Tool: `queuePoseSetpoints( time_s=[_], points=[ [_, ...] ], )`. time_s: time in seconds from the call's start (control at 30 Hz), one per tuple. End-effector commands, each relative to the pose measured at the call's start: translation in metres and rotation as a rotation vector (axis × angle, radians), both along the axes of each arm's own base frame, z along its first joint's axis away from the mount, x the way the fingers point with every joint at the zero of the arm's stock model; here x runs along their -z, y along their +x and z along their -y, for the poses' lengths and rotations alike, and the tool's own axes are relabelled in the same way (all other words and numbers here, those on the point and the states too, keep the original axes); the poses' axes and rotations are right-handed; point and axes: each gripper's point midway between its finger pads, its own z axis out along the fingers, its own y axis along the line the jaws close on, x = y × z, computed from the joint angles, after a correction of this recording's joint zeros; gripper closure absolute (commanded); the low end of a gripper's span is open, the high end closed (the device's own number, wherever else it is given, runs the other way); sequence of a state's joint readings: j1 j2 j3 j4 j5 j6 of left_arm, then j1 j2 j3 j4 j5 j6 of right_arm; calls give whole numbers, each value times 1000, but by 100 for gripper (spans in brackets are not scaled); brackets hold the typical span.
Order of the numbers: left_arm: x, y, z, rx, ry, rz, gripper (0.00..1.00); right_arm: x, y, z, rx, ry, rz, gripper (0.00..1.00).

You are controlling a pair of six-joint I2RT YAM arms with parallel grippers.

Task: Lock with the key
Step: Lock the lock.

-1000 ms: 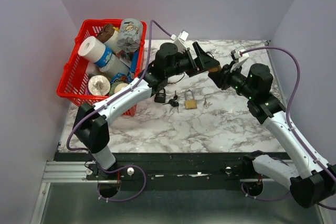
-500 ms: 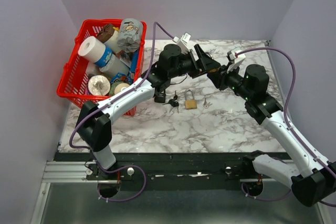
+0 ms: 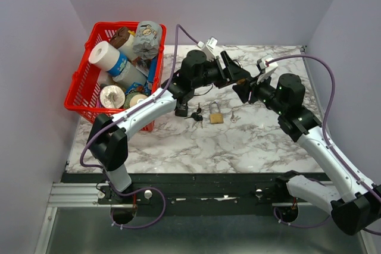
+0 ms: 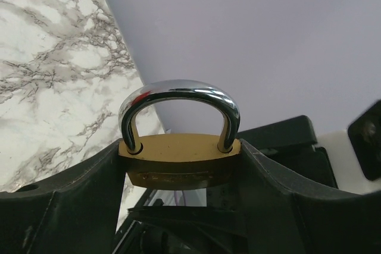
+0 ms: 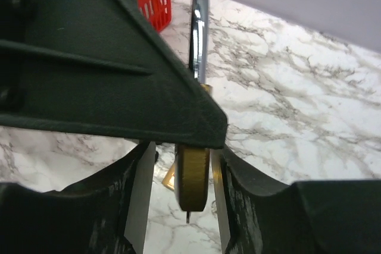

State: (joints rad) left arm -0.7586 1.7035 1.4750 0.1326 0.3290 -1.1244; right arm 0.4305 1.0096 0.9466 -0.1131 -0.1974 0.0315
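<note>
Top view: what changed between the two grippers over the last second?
The left gripper edged right and closed on the held padlock; the right gripper opened, its fingers now clear of it. On the table, the second brass padlock, black padlock, keys and red basket stayed put.

The basket (image 3: pixel 89 96) stands on the left rear of the counter (image 3: pixel 250 144). Above the counter's middle rear the left gripper (image 3: pixel 237 74) and right gripper (image 3: pixel 243 90) face each other. A padlock (image 4: pixel 178 159) sits upright between the left fingers (image 4: pixel 71 206), touching both, and edge-on between the right fingers (image 5: pixel 89 218) with a gap on each side. In front of them on the counter lie, left to right, a second padlock (image 3: pixel 181 110), a bunch of keys (image 3: pixel 196 116), a third padlock (image 3: pixel 216 115) and a small bunch of keys.
</note>
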Motion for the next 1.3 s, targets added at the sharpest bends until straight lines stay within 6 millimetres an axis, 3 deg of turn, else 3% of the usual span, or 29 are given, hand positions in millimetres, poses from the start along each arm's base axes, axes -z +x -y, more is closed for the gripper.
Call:
queuePoseSetpoints(
  time_s=[0.0, 0.03, 0.17, 0.33, 0.53, 0.73, 1.0, 1.27],
  points=[
    [-59, 11, -11, -24, -118, 133, 100, -23, -21, -4, -68, 23, 54, 39],
    [-68, 12, -15, -29, -130, 151, 100, -19, -25, -2, -71, 13, 34, 37],
    [-84, 12, -28, -39, -138, 198, 100, -34, -44, 0, -130, -9, 84, 37],
    [-91, -6, -38, 18, -166, 215, 100, -39, -55, 1, -170, -31, 99, 45],
    [-94, -30, -45, 82, -190, 237, 100, -58, -54, -6, -239, -61, 161, 52],
    [-104, -37, -50, 84, -212, 263, 100, -57, -43, -16, -295, -117, 195, 62],
    [-102, -32, -54, 36, -196, 245, 100, -64, -30, -16, -267, -130, 227, 81],
    [-90, -16, -49, -20, -154, 192, 100, -68, -25, -16, -242, -114, 227, 82]
  ],
)
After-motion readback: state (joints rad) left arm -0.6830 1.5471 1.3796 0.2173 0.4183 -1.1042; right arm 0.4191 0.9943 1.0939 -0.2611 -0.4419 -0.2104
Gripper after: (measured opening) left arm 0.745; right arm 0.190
